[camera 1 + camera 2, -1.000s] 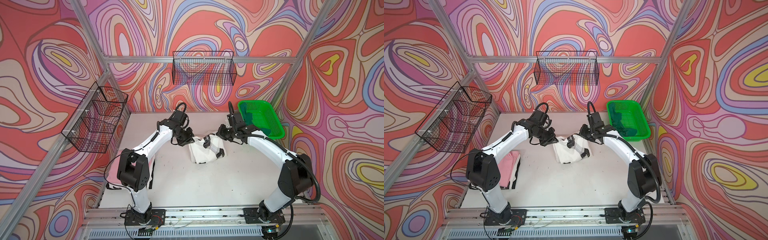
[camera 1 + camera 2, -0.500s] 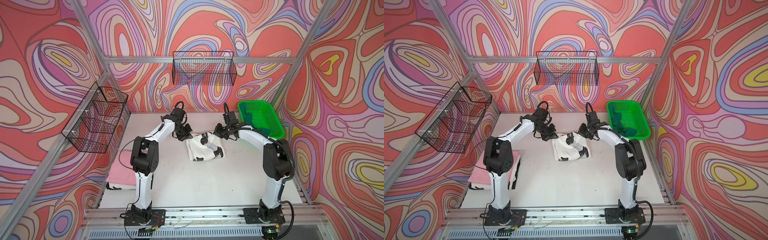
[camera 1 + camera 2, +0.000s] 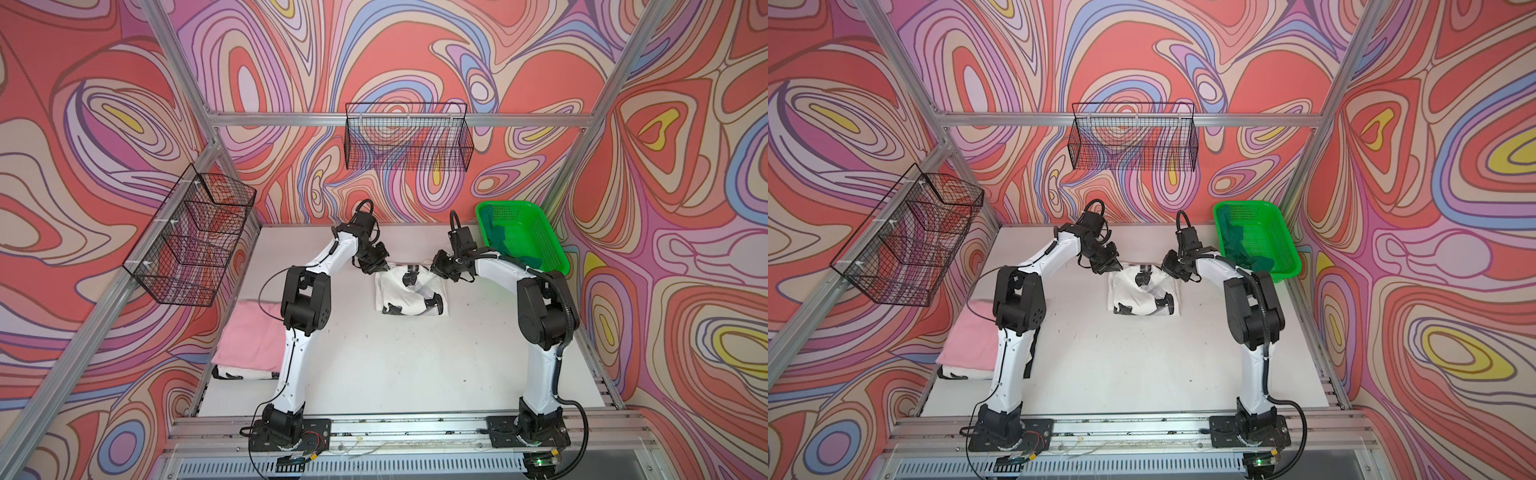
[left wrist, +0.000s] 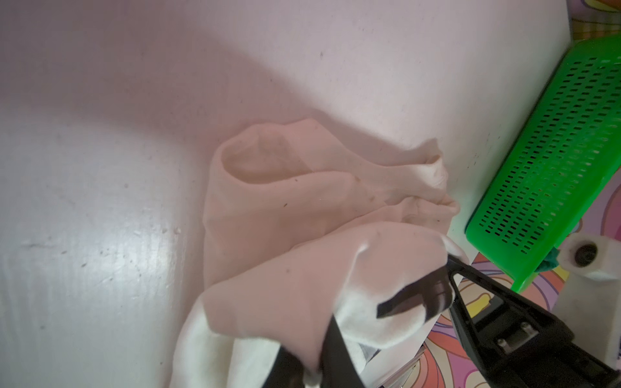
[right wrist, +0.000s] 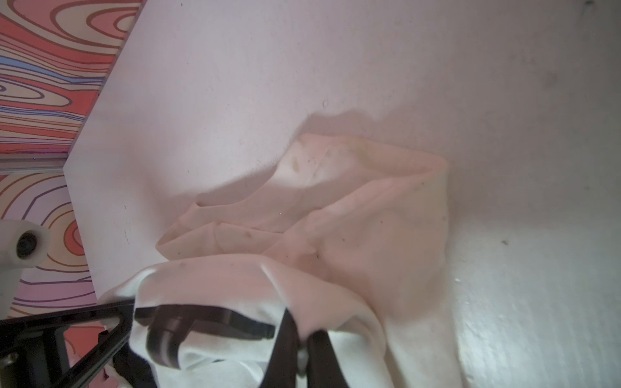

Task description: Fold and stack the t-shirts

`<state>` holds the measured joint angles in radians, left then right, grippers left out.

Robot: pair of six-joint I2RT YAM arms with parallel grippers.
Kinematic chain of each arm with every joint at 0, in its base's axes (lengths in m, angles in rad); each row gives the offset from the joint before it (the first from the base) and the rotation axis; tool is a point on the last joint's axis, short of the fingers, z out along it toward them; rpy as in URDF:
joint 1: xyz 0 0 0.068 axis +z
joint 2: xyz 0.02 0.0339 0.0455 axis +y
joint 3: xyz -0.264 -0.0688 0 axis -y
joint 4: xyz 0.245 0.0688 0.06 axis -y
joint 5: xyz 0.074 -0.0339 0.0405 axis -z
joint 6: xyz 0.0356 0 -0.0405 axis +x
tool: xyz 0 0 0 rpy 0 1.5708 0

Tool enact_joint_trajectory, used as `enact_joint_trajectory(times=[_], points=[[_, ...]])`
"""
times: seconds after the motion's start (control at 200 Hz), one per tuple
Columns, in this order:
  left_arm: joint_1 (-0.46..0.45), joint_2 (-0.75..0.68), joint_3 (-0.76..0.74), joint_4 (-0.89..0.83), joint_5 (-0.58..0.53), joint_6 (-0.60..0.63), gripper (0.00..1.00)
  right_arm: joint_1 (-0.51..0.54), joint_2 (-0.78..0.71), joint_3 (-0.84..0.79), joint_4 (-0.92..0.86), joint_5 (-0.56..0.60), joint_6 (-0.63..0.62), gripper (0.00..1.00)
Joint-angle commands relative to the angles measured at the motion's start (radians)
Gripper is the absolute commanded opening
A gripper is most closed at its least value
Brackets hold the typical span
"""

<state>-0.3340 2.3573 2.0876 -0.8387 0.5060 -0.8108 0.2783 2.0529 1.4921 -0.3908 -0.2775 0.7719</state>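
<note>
The right pincer (image 5: 302, 339) is clenched on the far edge of the white t-shirt (image 3: 409, 296), which lies bunched mid-worktop (image 3: 395, 365). The left pincer (image 4: 307, 341) has cloth between narrowly parted fingers — gripping or not, I cannot tell. The shirt's black print gives no readable writing. Wrist views show stains on the shirt — only the top views show the pink t-shirt (image 3: 249, 332), folded at the left edge, and the dark green t-shirt (image 3: 503, 245) in the basket (image 3: 536, 232).

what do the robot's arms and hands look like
Both the left arm and right arm have white tubular links joined by bulky black joints. A thin black cable loops off the left; a ribbed black hose follows the right. The left hand and right hand are black.
</note>
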Motion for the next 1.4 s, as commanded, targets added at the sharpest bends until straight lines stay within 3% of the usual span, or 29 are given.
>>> enact_joint_trajectory(times=[0.0, 0.07, 0.225, 0.376, 0.456, 0.561, 0.631, 0.731, 0.856, 0.966, 1.107, 1.232, 1.392], points=[[0.006, 0.039, 0.046, -0.063, 0.011, 0.027, 0.18, -0.004, 0.018, 0.015, 0.01, 0.029, 0.007, 0.0], [0.006, 0.049, 0.078, -0.083, 0.016, 0.037, 0.25, -0.004, 0.006, 0.019, 0.008, 0.048, 0.004, 0.02], [0.006, 0.027, 0.124, -0.086, 0.038, 0.05, 0.47, -0.008, -0.012, 0.057, -0.029, 0.09, -0.02, 0.27], [0.006, -0.079, 0.127, -0.056, 0.076, 0.095, 0.67, -0.01, -0.088, 0.029, 0.018, 0.096, -0.062, 0.42], [0.005, -0.191, 0.001, 0.017, 0.079, 0.131, 0.89, -0.009, -0.153, -0.032, 0.081, 0.086, -0.085, 0.54], [0.011, -0.305, -0.199, 0.073, 0.056, 0.147, 0.94, -0.01, -0.175, -0.092, 0.104, 0.034, -0.132, 0.6], [0.03, -0.362, -0.332, 0.116, 0.072, 0.135, 0.93, -0.01, -0.178, -0.123, 0.116, 0.01, -0.167, 0.6], [0.037, -0.451, -0.578, 0.346, 0.139, 0.072, 0.91, -0.006, -0.203, -0.184, 0.195, -0.056, -0.18, 0.6], [0.01, -0.482, -0.713, 0.543, 0.239, 0.004, 0.88, 0.006, -0.165, -0.179, 0.212, -0.094, -0.201, 0.46], [-0.037, -0.458, -0.703, 0.566, 0.247, -0.005, 0.87, 0.012, -0.114, -0.174, 0.228, -0.121, -0.185, 0.26], [-0.091, -0.415, -0.65, 0.6, 0.235, -0.029, 0.86, 0.021, -0.089, -0.187, 0.274, -0.12, -0.166, 0.19], [-0.116, -0.328, -0.606, 0.592, 0.226, -0.037, 0.85, 0.022, -0.051, -0.18, 0.298, -0.119, -0.158, 0.18], [-0.107, -0.267, -0.598, 0.529, 0.162, 0.01, 0.84, 0.022, -0.013, -0.134, 0.275, -0.021, -0.179, 0.15]])
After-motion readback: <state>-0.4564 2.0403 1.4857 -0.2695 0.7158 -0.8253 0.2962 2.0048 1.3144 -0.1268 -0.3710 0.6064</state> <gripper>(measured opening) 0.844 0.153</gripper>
